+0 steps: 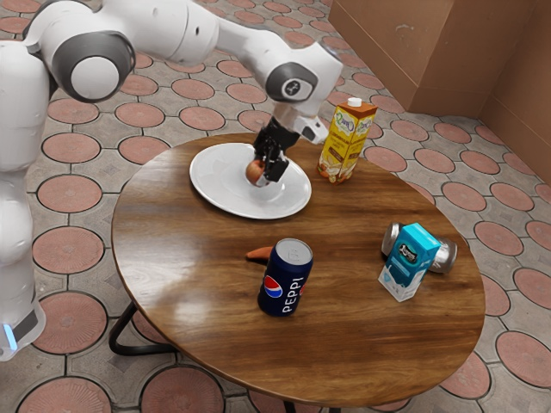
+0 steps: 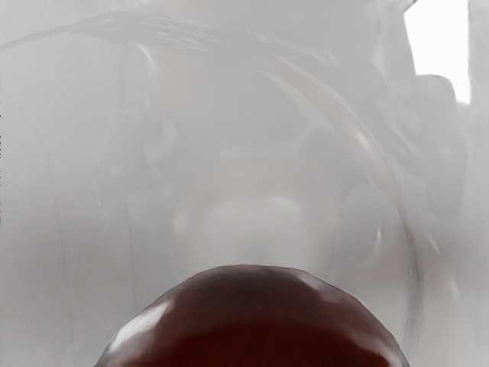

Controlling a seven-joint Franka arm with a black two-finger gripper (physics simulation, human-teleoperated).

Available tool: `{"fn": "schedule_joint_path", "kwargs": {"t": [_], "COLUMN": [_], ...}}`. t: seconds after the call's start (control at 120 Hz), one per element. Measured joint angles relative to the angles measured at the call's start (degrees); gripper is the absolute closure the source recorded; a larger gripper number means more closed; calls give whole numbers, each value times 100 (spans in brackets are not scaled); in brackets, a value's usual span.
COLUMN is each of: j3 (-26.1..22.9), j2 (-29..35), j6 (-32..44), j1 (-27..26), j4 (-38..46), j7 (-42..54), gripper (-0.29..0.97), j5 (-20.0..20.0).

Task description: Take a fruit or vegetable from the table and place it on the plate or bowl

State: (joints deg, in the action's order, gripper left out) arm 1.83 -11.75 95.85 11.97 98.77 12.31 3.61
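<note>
Fruit (image 1: 254, 172) in gripper (image 1: 265, 171) over plate (image 1: 215, 179)

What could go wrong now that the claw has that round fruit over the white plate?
Two things, I'd guess. The round fruit, gripped by the claw over the plate, looks smooth and could roll across the shallow plate and off its rim once let go. And the juice carton stands close beside the arm's hand, so a careless retreat might tip it.

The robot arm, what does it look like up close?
The arm is glossy white, built of rounded segments with grey circular caps at the joints. Its two-fingered hand is black. A small blue light glows near the base.
</note>
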Motion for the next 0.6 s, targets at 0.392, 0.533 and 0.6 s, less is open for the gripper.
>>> {"fn": "schedule_joint_path", "kwargs": {"t": [0.392,0.533,0.6], "j3": [9,-36,-80], "j2": [-64,157,366], "j6": [762,745,521], "j1": [16,5,-13], "j4": [188,82,-169], "j7": [-142,-167,-190], "gripper": [13,6,5], "j5": [5,0,-58]}}
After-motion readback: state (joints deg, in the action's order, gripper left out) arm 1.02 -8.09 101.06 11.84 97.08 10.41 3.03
